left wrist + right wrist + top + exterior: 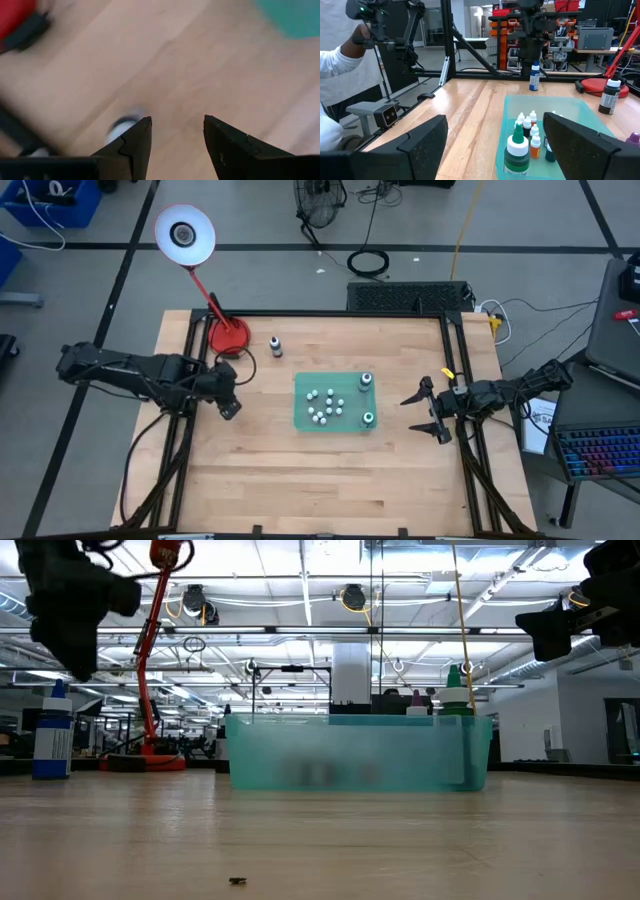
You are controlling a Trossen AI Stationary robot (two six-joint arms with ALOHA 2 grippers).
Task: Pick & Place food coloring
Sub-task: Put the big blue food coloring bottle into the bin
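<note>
Lying on the wooden counter (pixel 330 470) is the green bin (pixel 335 402), the landmark for everything else; in the low view it shows as a translucent teal block just past the bare near boards. In the bin stands most of the food coloring (pixel 324 406): a cluster of tiny white-capped bottles toward its middle and two larger dark ones, one with a green top and one with a purple top, along the edge that faces the right arm. To that side of the bin, well apart from it, the right gripper (pixel 423 410) hangs above the counter at the end of a low, outstretched arm, aimed at the bin; its fingers (pixel 582 142) stand wide apart with nothing between them. On the opposite side of the bin, the left gripper (pixel 229 402) reaches in from the counter's edge on a nearly level arm, held clear above the boards; its fingers (pixel 226 145) are partly apart and grip nothing. Beyond the bin, toward the far corner on the left arm's side, one dark bottle with a grey top (pixel 275 346) stands alone, just beside the red lamp base (pixel 229 335).
</note>
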